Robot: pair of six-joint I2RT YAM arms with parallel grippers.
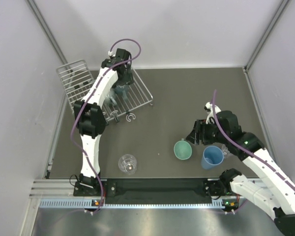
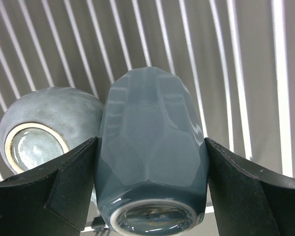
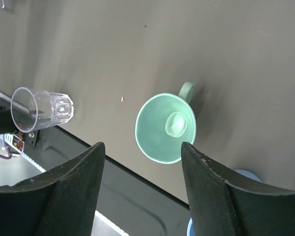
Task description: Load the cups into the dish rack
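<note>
Blue-grey cup, upside down, gripped by left fingers over the dish rack at the bench's far-left corner. Next move, I judge: release. Right fingers partly open above mint-green mug.

White arms, black joints, purple cables

Faceted teal cup, glossy, base up, pinched in left claw on dish rack wires. Touching at claw's left: speckled grey cup, inverted. Below right claw: upright mint mug. Leftward, clear glass; rightward, blue tumbler.
</note>
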